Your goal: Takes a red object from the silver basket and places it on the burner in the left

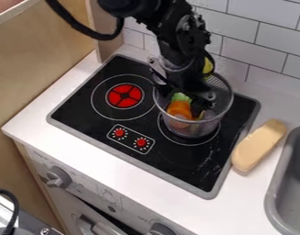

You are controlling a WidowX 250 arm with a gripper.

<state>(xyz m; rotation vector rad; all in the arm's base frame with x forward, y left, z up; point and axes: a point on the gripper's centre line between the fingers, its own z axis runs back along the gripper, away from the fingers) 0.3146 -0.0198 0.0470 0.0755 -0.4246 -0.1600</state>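
Observation:
The black gripper hangs down into the silver wire mesh basket, which stands on the right-hand burner. Inside the basket, an orange object with a green top leans against the near left side, just left of the gripper. Something yellow shows behind the arm at the basket's back. I cannot pick out a red object in the basket; the arm and gripper hide part of its contents. The left burner has a red centre inside white rings, with nothing lying on it.
Two red knobs are printed or set on the black stovetop in front of the burners. A pale, bread-like object lies on the white counter to the right, beside a grey sink. A tiled wall stands behind, and a wooden panel at the left.

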